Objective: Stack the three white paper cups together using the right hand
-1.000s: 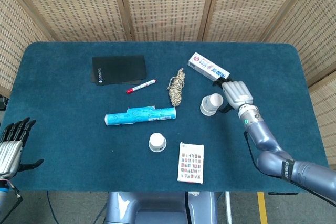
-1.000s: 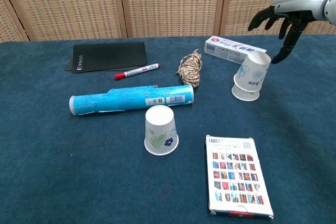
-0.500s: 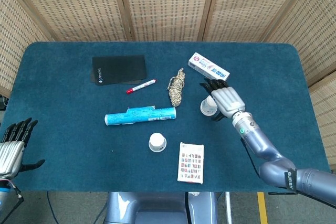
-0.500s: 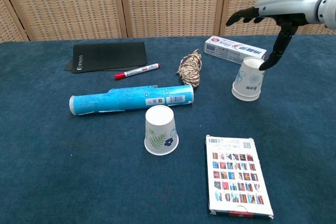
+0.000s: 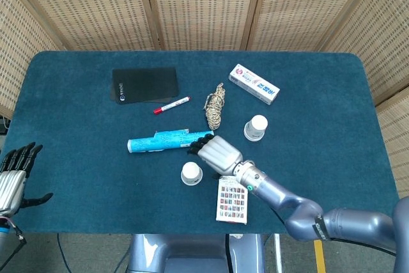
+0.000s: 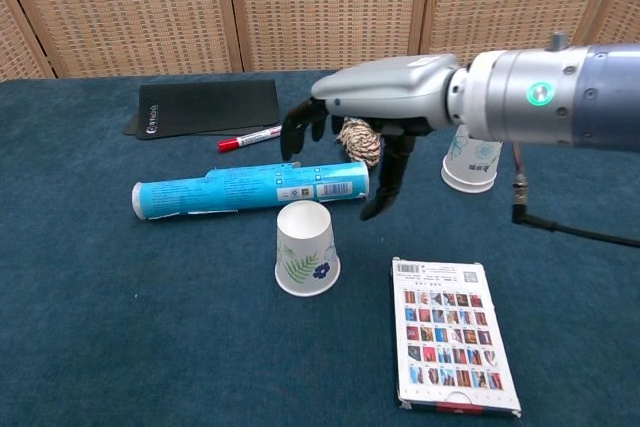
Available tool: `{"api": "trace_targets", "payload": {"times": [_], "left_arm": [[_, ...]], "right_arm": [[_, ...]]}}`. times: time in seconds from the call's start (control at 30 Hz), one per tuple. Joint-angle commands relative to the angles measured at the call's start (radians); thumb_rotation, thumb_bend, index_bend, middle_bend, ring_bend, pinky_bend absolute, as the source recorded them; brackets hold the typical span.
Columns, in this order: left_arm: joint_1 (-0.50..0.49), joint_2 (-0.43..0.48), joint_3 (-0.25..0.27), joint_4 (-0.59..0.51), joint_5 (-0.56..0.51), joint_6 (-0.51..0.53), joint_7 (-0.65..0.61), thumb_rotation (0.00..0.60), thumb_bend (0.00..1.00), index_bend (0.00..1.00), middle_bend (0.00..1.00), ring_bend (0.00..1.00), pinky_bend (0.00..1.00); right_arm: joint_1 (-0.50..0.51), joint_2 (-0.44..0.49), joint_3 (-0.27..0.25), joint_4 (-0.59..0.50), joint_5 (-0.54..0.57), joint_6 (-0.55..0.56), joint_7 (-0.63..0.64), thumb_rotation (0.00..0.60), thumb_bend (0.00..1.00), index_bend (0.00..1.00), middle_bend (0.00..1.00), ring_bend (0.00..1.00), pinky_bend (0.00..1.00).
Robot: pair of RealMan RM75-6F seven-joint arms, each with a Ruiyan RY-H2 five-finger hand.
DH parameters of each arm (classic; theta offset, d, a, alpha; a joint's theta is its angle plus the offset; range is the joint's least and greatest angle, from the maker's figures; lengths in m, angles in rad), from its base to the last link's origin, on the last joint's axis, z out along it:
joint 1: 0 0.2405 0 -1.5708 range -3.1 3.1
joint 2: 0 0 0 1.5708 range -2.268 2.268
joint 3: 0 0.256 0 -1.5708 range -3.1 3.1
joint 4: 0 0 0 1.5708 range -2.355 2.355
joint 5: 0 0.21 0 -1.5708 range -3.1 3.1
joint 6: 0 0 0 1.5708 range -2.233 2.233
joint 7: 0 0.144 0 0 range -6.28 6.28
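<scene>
A single white paper cup (image 5: 191,172) with a leaf print stands upside down at the front middle of the table (image 6: 306,247). Further right stands another upside-down white cup (image 5: 255,127), apparently sitting over a second one, and my forearm partly hides it in the chest view (image 6: 470,163). My right hand (image 5: 215,151) hovers just above and behind the single cup, fingers spread and pointing down, holding nothing (image 6: 372,117). My left hand (image 5: 14,178) hangs off the table's front left edge, fingers apart and empty.
A blue tube (image 5: 169,140) lies just behind the single cup, under my right hand's fingers. A card pack (image 5: 232,198) lies to the cup's right. Twine (image 5: 215,107), a red marker (image 5: 171,105), a black pouch (image 5: 145,84) and a toothpaste box (image 5: 254,84) lie further back.
My right hand has let go of the cups at the right and swung left and forward, now hovering over the single cup. The tilted cup has settled straight on the one beneath.
</scene>
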Motion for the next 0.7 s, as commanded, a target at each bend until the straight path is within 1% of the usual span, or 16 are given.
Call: {"api": "trace_targets", "payload": {"times": [0.03, 0.27, 0.37, 0.53, 0.7], "left_arm": [[0.001, 0.01, -0.001, 0.004, -0.001, -0.001, -0.021, 0.6, 0.0, 0.0, 0.0, 0.0, 0.0], [0.003, 0.022, 0.007, 0.008, 0.019, -0.001, -0.052, 0.6, 0.0, 0.0, 0.0, 0.0, 0.0], [0.004, 0.025, 0.01, 0.007, 0.024, 0.0, -0.061, 0.6, 0.0, 0.0, 0.0, 0.0, 0.0], [0.004, 0.026, 0.012, 0.008, 0.03, 0.002, -0.063, 0.6, 0.0, 0.0, 0.0, 0.0, 0.0], [0.006, 0.028, 0.012, 0.008, 0.033, 0.005, -0.068, 0.6, 0.0, 0.0, 0.0, 0.0, 0.0]], "right_arm": [[0.034, -0.046, 0.011, 0.015, 0.041, 0.004, -0.053, 0.6, 0.11, 0.32, 0.34, 0.29, 0.31], [0.076, -0.096, 0.0, 0.021, 0.183, 0.03, -0.183, 0.6, 0.15, 0.34, 0.36, 0.3, 0.31], [0.085, -0.116, -0.005, 0.021, 0.225, 0.052, -0.213, 0.6, 0.17, 0.35, 0.38, 0.31, 0.32], [0.103, -0.15, -0.015, 0.019, 0.265, 0.076, -0.251, 0.6, 0.18, 0.36, 0.38, 0.31, 0.32], [0.124, -0.181, -0.029, 0.039, 0.303, 0.083, -0.289, 0.6, 0.19, 0.37, 0.39, 0.31, 0.32]]}}
